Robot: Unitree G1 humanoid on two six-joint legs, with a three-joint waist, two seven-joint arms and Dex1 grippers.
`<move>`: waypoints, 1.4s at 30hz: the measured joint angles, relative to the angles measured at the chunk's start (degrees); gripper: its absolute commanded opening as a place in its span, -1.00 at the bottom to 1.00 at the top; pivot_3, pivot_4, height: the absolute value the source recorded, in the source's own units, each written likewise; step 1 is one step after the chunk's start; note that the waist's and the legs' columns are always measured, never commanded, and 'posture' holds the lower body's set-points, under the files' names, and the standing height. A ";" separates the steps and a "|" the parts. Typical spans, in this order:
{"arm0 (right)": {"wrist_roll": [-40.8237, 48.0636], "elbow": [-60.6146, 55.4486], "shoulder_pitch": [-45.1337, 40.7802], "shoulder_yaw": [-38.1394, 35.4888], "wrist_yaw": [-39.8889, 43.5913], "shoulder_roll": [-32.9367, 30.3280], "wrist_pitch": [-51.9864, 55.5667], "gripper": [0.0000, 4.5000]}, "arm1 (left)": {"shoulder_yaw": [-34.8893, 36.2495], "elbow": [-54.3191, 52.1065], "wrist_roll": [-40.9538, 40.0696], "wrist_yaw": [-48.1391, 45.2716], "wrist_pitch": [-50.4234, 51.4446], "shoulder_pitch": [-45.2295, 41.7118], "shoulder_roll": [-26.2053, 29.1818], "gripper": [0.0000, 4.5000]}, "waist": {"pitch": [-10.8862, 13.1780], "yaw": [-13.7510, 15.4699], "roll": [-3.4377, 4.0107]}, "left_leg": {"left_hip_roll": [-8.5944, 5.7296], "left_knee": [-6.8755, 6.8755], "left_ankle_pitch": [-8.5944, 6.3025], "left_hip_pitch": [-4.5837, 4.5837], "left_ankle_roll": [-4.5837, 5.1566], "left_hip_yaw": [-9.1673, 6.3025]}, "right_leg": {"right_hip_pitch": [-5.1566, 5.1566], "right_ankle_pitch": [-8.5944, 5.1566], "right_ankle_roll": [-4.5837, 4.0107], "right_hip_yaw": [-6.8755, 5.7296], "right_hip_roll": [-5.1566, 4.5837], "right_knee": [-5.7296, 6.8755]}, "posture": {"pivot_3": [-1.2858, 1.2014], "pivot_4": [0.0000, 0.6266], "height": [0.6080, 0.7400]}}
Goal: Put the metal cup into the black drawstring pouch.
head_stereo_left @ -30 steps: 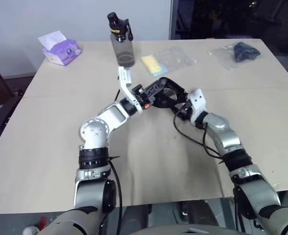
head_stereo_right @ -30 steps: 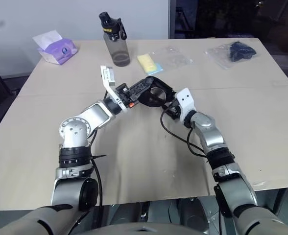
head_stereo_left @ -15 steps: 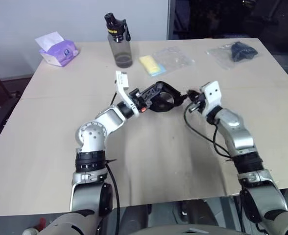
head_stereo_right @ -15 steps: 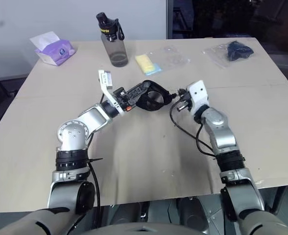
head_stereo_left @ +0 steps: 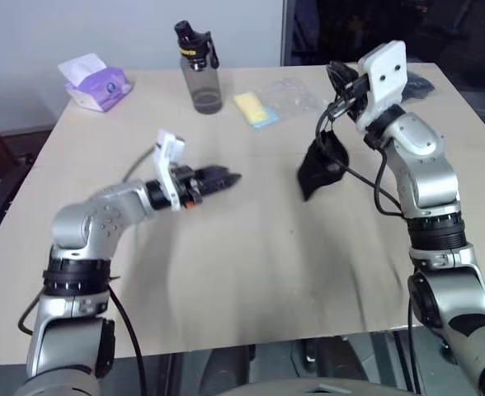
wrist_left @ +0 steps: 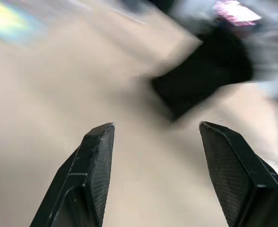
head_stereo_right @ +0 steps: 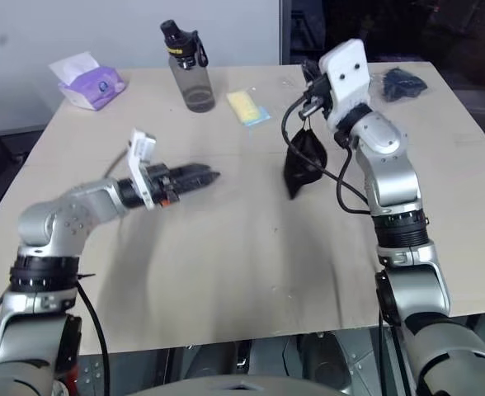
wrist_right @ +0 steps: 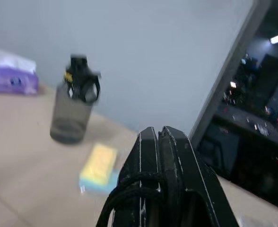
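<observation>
The right gripper (head_stereo_right: 308,92) has lifted the black pouch (head_stereo_right: 303,163) off the table (head_stereo_right: 226,247) by its cord, fingers pinched shut; the left gripper (head_stereo_left: 226,177) has let go, backed away and stands spread; the cup, unseen, is likely inside; bottle (head_stereo_left: 200,70) and tissue pack (head_stereo_left: 98,82) stand well clear.

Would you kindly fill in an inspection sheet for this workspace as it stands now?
Surface: pale wooden table, flat.
Job's things: soft black fabric pouch hangs by its thin black cord above the table; metal cup: nothing seen.
Clutter: grey translucent bottle with black cap, purple tissue pack, yellow sponge by clear plastic wrap, dark item in a clear bag.
Grippers: left pincer open, empty; right pincer shut on the cord.
Cables: black cable loops along the right arm.
Surroundings: pale wall, dark glass.
</observation>
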 measured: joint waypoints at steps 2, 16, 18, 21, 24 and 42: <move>0.01 -0.79 -2.12 0.88 0.41 1.39 0.11 -1.00 | -0.98 -0.45 4.24 1.28 -7.63 -4.83 -4.26 0.30 | 0.00 0.76 0.00 | -0.05 0.03 0.00 -0.05 -0.01 0.08 | 0.00 0.01 0.00 0.03 -0.11 -0.06 | 0.03 -0.52 1.00; -1.28 -1.84 -2.69 5.27 1.35 4.92 0.55 -1.00 | -10.09 -5.04 12.25 -0.97 -16.51 -11.36 -14.14 0.30 | 0.00 0.33 0.00 | -0.13 0.17 0.01 -0.61 0.00 0.04 | -0.70 0.02 0.03 0.02 -0.15 0.40 | 0.03 -0.52 1.00; -1.30 -2.40 -2.67 5.52 1.76 5.10 0.61 -1.00 | -9.83 -4.18 12.93 -0.51 -17.08 -11.36 -14.46 0.30 | 0.00 0.33 0.00 | -0.13 0.21 0.01 -0.62 0.01 0.03 | -0.70 0.02 0.03 0.02 -0.15 0.41 | 0.03 -0.52 1.00; -1.41 -3.41 -2.50 6.21 1.93 5.20 1.14 -1.00 | -8.88 -2.78 13.84 0.48 -18.03 -11.35 -15.29 0.30 | 0.00 0.36 0.00 | -0.13 0.31 0.01 -0.67 0.01 0.03 | -0.70 0.02 0.03 0.01 -0.15 0.42 | 0.03 -0.52 1.00; -1.46 -3.68 -1.95 6.54 2.04 5.43 1.67 -1.00 | -7.76 -2.59 13.80 0.69 -18.80 -11.37 -16.05 0.30 | 0.00 0.40 0.00 | -0.14 0.31 0.01 -0.68 0.00 0.03 | -0.70 0.02 0.03 0.01 -0.15 0.41 | 0.03 -0.52 1.00; 0.45 -5.33 -0.71 4.74 0.65 8.99 3.26 -1.00 | -6.41 -1.63 14.33 -0.56 -18.50 -10.87 -18.37 -0.93 | 0.00 0.44 0.00 | -0.14 0.34 0.01 -0.66 0.00 -0.02 | -0.71 0.02 0.03 -0.02 -0.15 0.54 | 0.03 -0.52 1.00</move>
